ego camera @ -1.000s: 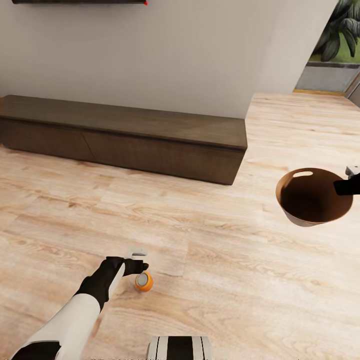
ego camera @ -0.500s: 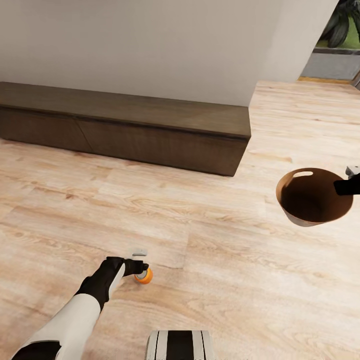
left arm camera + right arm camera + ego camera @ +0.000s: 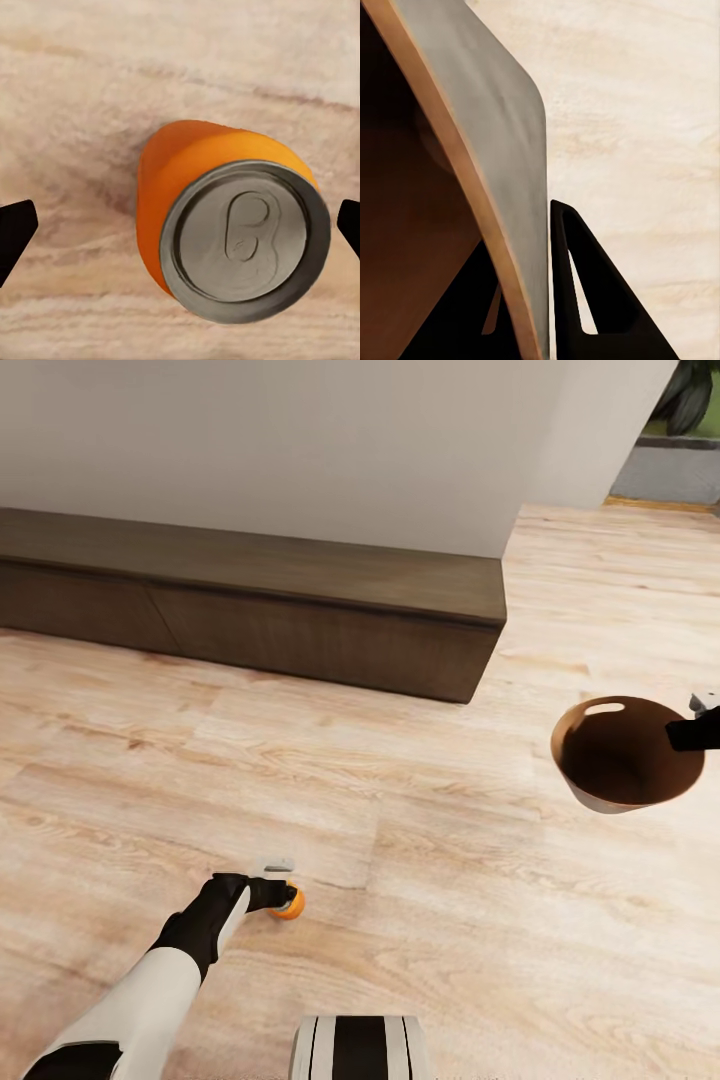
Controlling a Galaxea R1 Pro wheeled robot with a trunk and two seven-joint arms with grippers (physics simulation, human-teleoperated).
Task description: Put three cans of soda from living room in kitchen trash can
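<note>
One orange can (image 3: 225,225) stands between the left gripper's (image 3: 283,892) wide-open fingers; right gripper (image 3: 529,300) clamps the bin (image 3: 600,800) wall.

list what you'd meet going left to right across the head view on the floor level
left tool → orange soda can → trash can → right tool pinching the bin's rim
</note>
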